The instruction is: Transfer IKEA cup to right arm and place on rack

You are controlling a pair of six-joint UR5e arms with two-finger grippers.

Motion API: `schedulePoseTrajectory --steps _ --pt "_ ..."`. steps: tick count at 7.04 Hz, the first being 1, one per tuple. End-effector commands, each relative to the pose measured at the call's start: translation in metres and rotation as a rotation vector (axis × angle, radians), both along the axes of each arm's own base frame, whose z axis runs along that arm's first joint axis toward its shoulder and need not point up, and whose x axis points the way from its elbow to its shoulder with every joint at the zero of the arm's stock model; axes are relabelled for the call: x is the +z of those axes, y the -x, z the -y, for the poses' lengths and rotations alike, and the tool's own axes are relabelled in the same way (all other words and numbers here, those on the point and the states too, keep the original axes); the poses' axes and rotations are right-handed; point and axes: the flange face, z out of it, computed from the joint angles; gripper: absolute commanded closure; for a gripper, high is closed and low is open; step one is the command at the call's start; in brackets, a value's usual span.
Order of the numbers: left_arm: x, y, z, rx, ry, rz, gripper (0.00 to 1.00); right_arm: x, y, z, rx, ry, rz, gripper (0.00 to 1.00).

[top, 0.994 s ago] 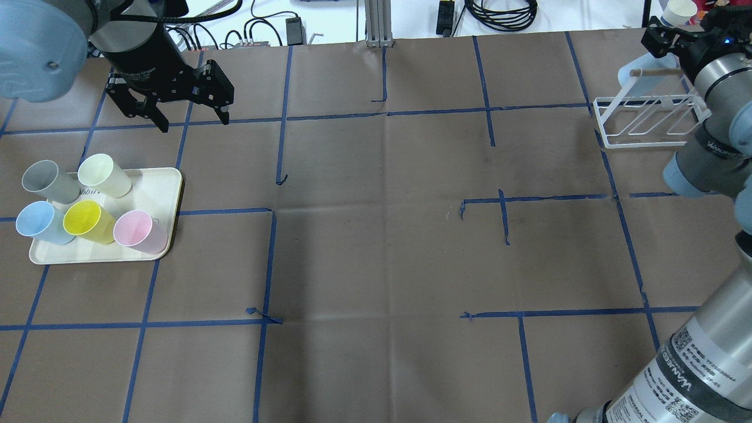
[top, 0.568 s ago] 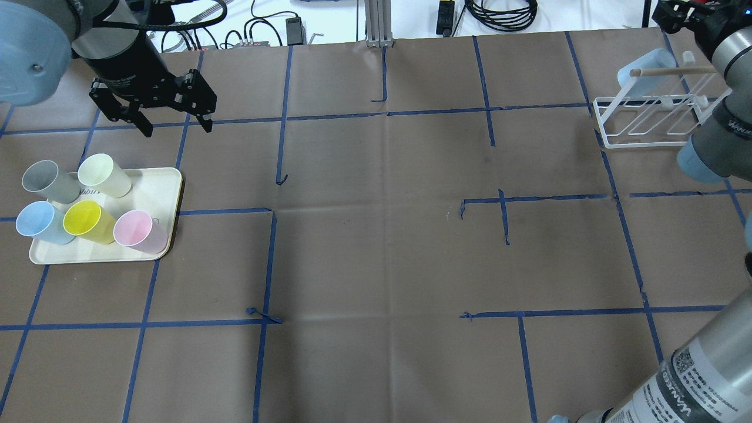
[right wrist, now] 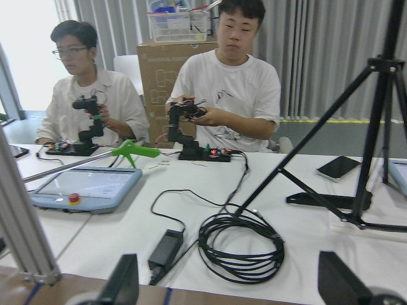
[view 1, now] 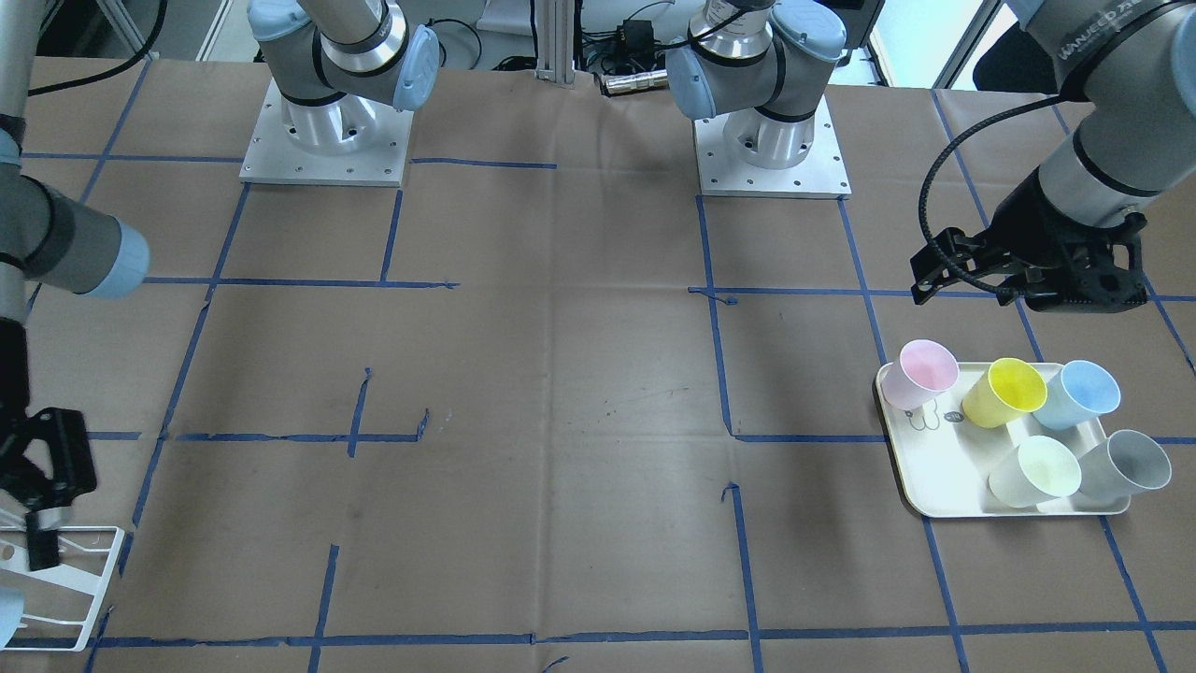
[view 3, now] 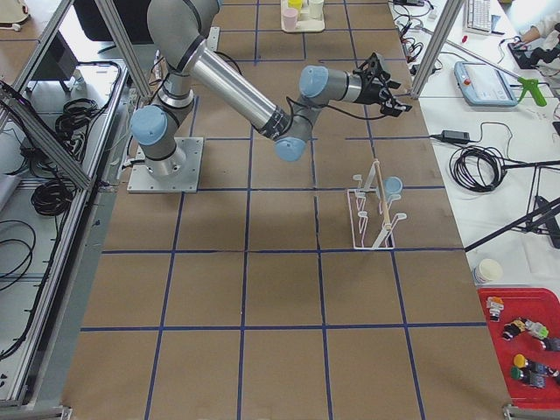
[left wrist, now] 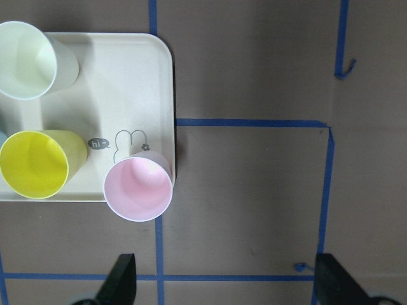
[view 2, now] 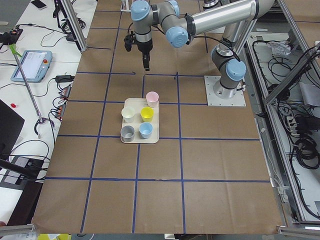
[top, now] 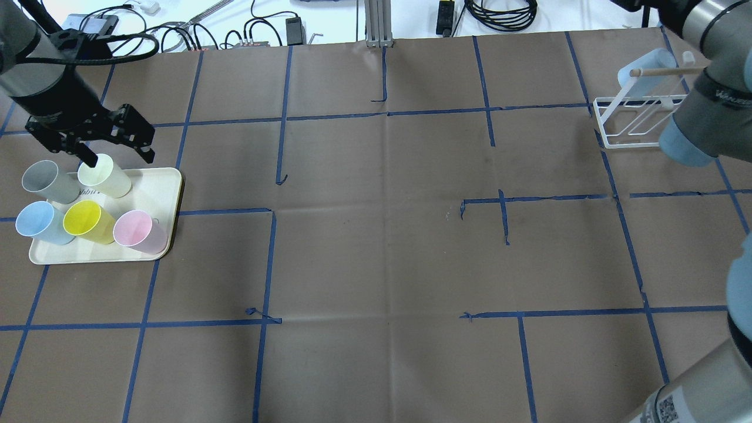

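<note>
Left gripper (top: 120, 157) hangs above the tray's (top: 160, 188) far edge, jaws wide apart, empty, near the pink cup. Five cups stand on the tray, the pink cup (top: 138, 230) at its inner corner. Right gripper (right wrist: 232, 279), jaws apart and empty, points out past the table (top: 382, 235) edge beyond the rack (top: 631, 123). One blue cup (top: 646, 66) sits on the rack, well apart from the tray.

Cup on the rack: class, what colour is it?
The cup on the rack is pale blue, clearest in the overhead view.
</note>
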Motion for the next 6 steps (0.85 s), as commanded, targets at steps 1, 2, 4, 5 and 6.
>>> schedulePoseTrajectory --steps 1,2,4,5,6 --pt "-0.01 -0.03 -0.009 -0.013 -0.009 -0.011 0.01 0.005 -0.09 -0.009 0.236 -0.01 0.104 0.0" --pt "-0.015 -0.03 -0.009 -0.014 -0.009 -0.011 0.01 0.003 -0.123 -0.016 0.285 -0.094 0.289 0.0" --pt "-0.041 -0.033 -0.003 -0.025 0.003 -0.007 0.02 -0.001 -0.153 -0.021 0.189 -0.323 0.688 0.0" --pt "-0.066 -0.032 -0.006 -0.025 0.011 -0.003 0.02 -0.001 -0.171 -0.026 0.203 -0.341 0.707 0.0" --pt "-0.088 -0.029 -0.012 -0.025 0.038 0.01 0.02 0.0 -0.189 -0.03 0.226 -0.364 0.729 0.0"
